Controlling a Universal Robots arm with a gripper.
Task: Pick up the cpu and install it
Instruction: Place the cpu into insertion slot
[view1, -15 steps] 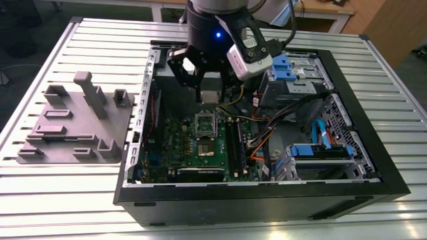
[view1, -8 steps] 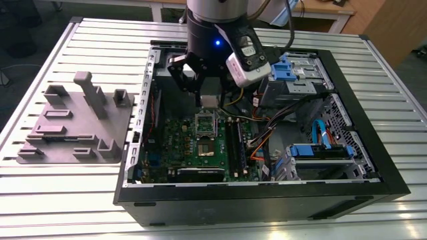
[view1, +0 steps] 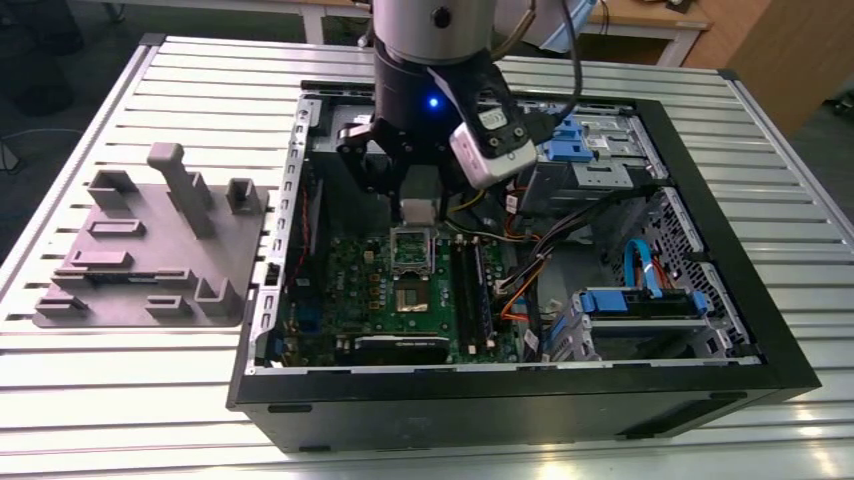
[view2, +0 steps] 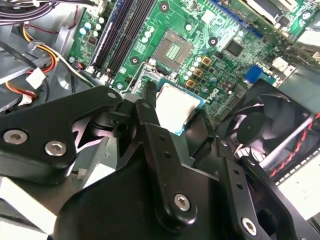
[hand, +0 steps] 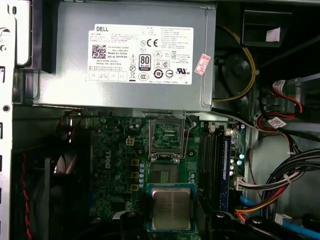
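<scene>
First wrist view: the cpu (hand: 171, 209) is held with its silvery lid towards the camera. The gripper (hand: 172, 225) is closed on it, with one black finger against each of two opposite edges. In the second wrist view the fingers (view2: 149, 117) flank the chip above the green motherboard (view2: 220, 25), and the open cpu socket (view2: 172, 50) carries no chip. The exterior view places the arm inside the opened PC case (view1: 534, 400).

Handling assessment:
- The part is judged light, thin and rigid.
- The metal lid is smooth and probably slippery.
- The underside contacts and socket pins are likely fragile.
- Grip only the opposite edges, as here.
- Keep the chip level and apply minimal squeeze.
</scene>
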